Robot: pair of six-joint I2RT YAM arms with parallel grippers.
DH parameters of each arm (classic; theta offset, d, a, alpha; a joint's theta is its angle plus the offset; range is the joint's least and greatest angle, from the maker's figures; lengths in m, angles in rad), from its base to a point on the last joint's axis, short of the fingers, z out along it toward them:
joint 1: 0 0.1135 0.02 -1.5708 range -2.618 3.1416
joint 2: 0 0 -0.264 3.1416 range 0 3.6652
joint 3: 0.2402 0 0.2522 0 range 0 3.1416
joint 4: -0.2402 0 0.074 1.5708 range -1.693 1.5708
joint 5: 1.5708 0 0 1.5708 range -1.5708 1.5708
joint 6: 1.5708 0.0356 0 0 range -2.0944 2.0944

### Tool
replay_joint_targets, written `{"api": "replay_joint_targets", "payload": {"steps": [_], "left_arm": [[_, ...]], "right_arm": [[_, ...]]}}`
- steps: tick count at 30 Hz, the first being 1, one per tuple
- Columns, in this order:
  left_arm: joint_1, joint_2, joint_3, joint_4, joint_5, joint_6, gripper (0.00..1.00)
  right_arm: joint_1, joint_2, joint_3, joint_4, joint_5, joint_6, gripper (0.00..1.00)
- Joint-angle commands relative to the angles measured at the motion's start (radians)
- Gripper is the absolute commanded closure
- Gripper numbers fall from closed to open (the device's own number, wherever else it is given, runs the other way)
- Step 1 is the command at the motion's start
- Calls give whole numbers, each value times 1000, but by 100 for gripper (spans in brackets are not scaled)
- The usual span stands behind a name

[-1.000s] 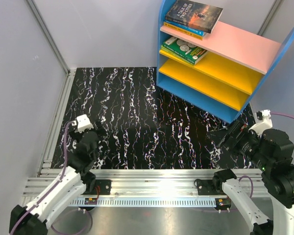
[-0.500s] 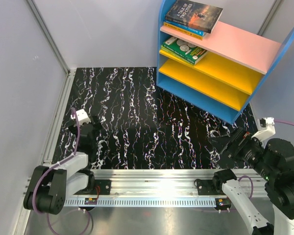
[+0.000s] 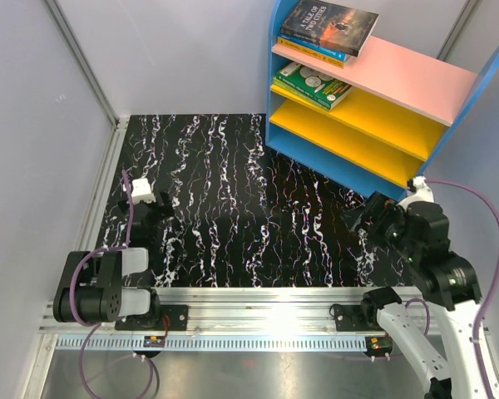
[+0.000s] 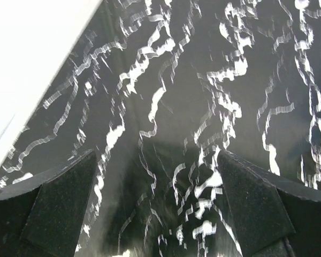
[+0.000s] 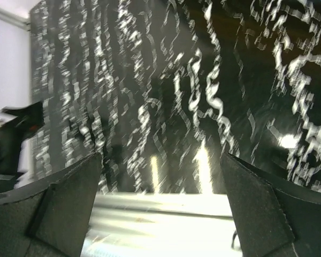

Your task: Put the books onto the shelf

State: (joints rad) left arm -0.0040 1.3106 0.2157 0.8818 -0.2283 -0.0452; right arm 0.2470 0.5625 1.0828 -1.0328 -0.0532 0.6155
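Bright even light; glare on metal rail (image 3: 258, 320); wrist views motion-blurred.

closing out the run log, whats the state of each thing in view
shelf: upright, books on two boards
dark and blue books: stacked flat on pink top board
green books: stacked flat on upper yellow board
left gripper: open, empty
right gripper: open, empty
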Motion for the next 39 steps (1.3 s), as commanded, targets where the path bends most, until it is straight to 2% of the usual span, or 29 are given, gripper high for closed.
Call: {"api": "replay_joint_targets", "payload": {"steps": [1,4,5,8,10,13,15,19,22,26,27,28,31,32,33,35,39], "left_arm": [[22,15,-15,184,81,24,1],[21,13,-9,170,84,30,1],[19,16,-10,187,83,34,1],[18,13,-9,174,84,31,1],[19,9,-9,174,86,30,1],[19,12,-10,178,84,31,1],[19,9,-9,175,84,31,1],[19,12,-10,175,84,31,1],[18,10,-10,177,86,31,1],[19,10,-10,177,83,33,1],[18,10,-10,175,84,31,1],[19,10,-9,177,84,33,1],[18,9,-9,175,84,31,1],[19,12,-10,175,84,31,1],[19,12,-10,177,86,30,1],[19,12,-10,180,84,31,1],[19,10,-9,175,84,31,1]], "right_arm": [[3,13,-111,265,102,-127,0],[5,30,-234,446,131,-279,0],[3,43,-271,494,124,-375,0],[5,69,-417,684,160,-497,0],[5,73,-530,871,139,-650,0],[3,180,-589,1023,83,-785,0],[0,287,-619,1202,30,-852,0],[-78,518,-658,1509,-48,-844,0],[-133,629,-708,1756,-85,-804,0],[-205,830,-762,1969,-69,-752,0],[-225,859,-777,2078,-65,-735,0],[-238,876,-776,2074,22,-706,0],[-307,1002,-796,2283,47,-593,0],[-307,973,-767,2200,77,-600,0],[-307,956,-686,1994,91,-596,0],[-310,987,-701,2059,117,-571,0],[-308,967,-693,2013,128,-570,0]]}}
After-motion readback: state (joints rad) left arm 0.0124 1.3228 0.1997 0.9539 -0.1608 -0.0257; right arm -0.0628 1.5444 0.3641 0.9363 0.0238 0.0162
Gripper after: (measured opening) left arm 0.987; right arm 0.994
